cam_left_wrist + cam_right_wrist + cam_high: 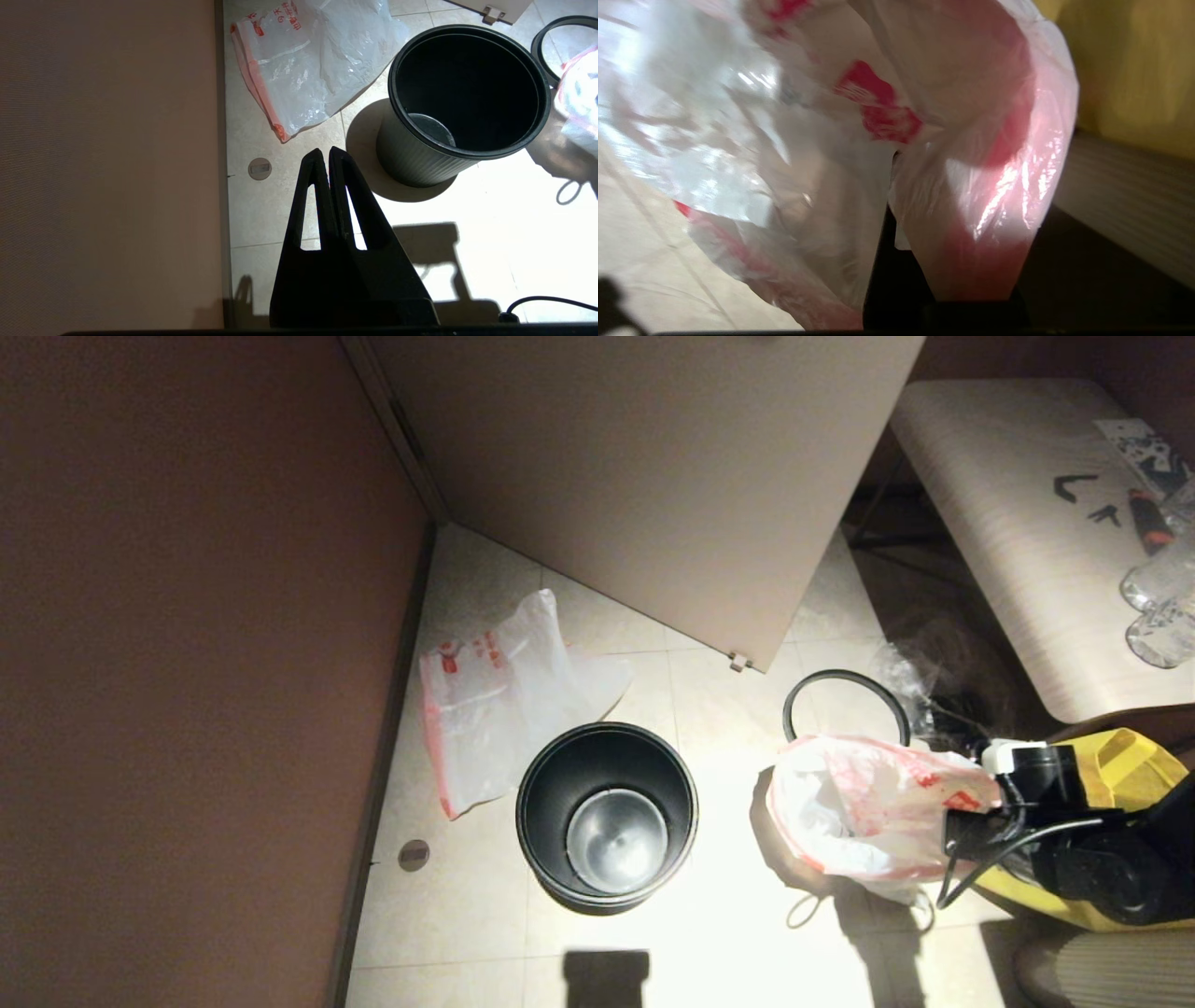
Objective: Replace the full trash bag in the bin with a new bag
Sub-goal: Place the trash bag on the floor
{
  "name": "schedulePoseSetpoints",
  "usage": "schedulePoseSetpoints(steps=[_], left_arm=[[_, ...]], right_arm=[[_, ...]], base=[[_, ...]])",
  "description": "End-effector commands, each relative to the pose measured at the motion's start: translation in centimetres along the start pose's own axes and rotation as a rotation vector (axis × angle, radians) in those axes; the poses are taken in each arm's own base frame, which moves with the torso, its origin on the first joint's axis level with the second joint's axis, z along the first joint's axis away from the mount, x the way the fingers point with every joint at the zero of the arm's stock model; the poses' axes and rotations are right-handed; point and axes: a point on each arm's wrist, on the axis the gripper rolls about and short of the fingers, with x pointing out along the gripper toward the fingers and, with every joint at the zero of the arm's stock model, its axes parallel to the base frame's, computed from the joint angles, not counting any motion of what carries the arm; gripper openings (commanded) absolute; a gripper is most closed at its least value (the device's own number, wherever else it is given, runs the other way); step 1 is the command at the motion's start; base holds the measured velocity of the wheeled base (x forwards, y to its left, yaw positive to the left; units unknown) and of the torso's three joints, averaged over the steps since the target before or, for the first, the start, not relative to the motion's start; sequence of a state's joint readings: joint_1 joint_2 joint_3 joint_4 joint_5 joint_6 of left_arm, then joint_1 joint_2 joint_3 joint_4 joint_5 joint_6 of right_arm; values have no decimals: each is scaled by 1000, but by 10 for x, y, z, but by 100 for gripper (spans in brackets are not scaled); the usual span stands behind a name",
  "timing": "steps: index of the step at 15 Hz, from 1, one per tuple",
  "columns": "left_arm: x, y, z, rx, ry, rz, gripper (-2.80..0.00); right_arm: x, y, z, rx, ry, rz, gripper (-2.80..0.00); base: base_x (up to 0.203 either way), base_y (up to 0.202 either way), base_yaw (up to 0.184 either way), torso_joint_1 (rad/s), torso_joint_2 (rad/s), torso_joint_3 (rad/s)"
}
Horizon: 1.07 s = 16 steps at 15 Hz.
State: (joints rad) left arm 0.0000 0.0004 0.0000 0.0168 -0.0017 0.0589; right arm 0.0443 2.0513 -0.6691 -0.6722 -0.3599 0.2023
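The bin stands empty on the tiled floor, its shiny plastic bottom showing; the left wrist view shows its black ribbed wall. The new bag lies flat on the tiles between the bin and the wall, also seen in the left wrist view. To the right of the bin, the lumpy full trash bag hangs at my right gripper, beside the yellow tote. Its film drapes over my right gripper, which is shut on it. My left gripper is shut on nothing, above the floor near the wall.
The thin grey rim ring lies on the floor behind the full bag. A clear film bag sits beside it. The yellow tote and a pale table bound the right side. A brown wall runs along the left and a door panel stands behind.
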Motion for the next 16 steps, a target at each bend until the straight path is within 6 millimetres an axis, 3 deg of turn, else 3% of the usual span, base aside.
schedulePoseSetpoints(steps=[1,4,5,7,11,16], left_arm=[[0,0,-2,1,6,0,-280],[0,0,-2,1,6,0,-280],[0,0,-2,1,6,0,-280],[0,0,-2,1,6,0,-280],[0,0,-2,1,6,0,-280],[0,0,-2,1,6,0,-280]], right_arm=[[30,6,-37,-59,137,-43,-280],[19,7,-65,-131,220,-79,-280],[13,8,-66,-138,212,-82,0],[-10,11,-60,-122,176,-51,0],[-83,20,-45,-63,27,93,0],[-153,13,-53,-90,-39,243,0]], base=[[0,0,0,0,0,0],[0,0,0,0,0,0],[0,0,0,0,0,0],[0,0,0,0,0,0],[0,0,0,0,0,0],[0,0,0,0,0,0]])
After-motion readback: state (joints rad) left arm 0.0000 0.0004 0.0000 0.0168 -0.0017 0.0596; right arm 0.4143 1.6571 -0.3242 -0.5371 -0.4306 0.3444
